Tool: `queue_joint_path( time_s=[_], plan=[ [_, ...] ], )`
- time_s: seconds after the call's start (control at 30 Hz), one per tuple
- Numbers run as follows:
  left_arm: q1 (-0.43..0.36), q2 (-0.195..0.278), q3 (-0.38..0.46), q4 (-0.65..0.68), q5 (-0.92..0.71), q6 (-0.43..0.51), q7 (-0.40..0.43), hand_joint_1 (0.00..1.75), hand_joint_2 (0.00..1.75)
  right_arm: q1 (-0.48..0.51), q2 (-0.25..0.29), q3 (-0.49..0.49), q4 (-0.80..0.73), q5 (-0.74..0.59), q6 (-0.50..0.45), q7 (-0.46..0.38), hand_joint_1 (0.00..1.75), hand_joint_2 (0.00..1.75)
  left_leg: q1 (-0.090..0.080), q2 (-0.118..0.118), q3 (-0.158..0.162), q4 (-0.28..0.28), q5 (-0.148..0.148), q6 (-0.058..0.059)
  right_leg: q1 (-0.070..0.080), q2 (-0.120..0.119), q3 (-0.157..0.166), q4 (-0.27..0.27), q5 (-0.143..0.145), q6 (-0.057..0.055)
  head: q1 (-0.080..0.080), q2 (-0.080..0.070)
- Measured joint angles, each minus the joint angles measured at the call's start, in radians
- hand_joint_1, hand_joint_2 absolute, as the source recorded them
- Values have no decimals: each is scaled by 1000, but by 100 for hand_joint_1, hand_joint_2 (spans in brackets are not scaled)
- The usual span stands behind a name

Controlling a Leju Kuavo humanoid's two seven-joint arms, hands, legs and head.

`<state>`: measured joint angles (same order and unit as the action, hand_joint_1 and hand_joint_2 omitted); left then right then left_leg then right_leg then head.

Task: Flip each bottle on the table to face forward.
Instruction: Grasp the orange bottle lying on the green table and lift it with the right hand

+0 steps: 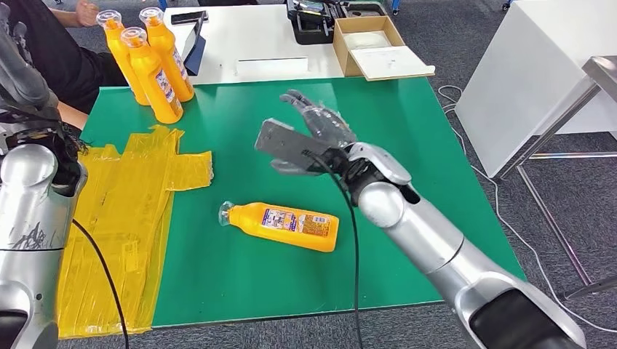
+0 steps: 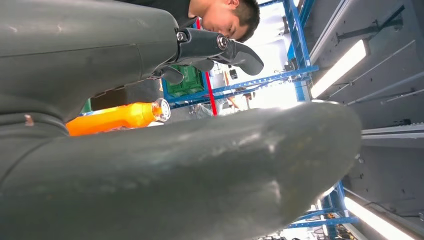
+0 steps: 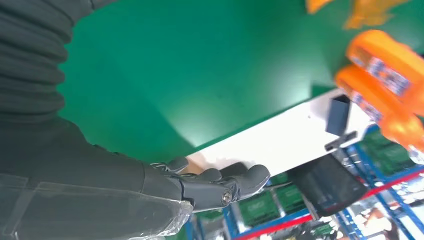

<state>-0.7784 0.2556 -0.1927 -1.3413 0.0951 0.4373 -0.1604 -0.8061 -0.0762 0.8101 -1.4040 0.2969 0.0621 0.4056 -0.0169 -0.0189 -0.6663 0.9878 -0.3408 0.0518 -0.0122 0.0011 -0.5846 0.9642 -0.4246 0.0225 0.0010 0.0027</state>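
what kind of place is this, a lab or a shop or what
Most likely a robot test lab or workshop: a green work table with staged orange bottles, blue industrial shelving, and an open cardboard box on a white bench.

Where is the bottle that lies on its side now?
In the head view, the lying bottle rests on the green mat, near its front middle, just below the right hand and right of the yellow sheet.

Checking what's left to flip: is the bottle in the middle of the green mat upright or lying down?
Lying down. The bottle rests on its side on the green mat, cap end toward the yellow sheet, label facing up.
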Motion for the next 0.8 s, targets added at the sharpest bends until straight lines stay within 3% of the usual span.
queue_joint_path(
  time_s=[0.2, 0.57, 0.8],
  plan=[
    [-4, -1, -7, 0, -16, 11, 12, 0, 0, 83, 47, 30, -24, 231, 59, 63, 0, 175, 0, 0, -1, 0, -1, -1, 0, 0, 0, 0, 0, 0, 0, 0],
    [-5, -27, -11, 1, -51, 8, 34, 0, 0, 152, 86, 36, 30, 396, 95, 101, 0, 175, 0, 0, -2, 0, -1, -1, 0, 0, -1, 0, 0, -1, 0, 0],
    [-5, -38, -9, 3, -58, 6, 35, 0, 0, 172, 95, 34, 79, 435, 112, 104, 0, 175, 0, 0, -2, 0, -1, -1, 0, 0, -2, 0, 0, -1, 0, 0]
  ],
)
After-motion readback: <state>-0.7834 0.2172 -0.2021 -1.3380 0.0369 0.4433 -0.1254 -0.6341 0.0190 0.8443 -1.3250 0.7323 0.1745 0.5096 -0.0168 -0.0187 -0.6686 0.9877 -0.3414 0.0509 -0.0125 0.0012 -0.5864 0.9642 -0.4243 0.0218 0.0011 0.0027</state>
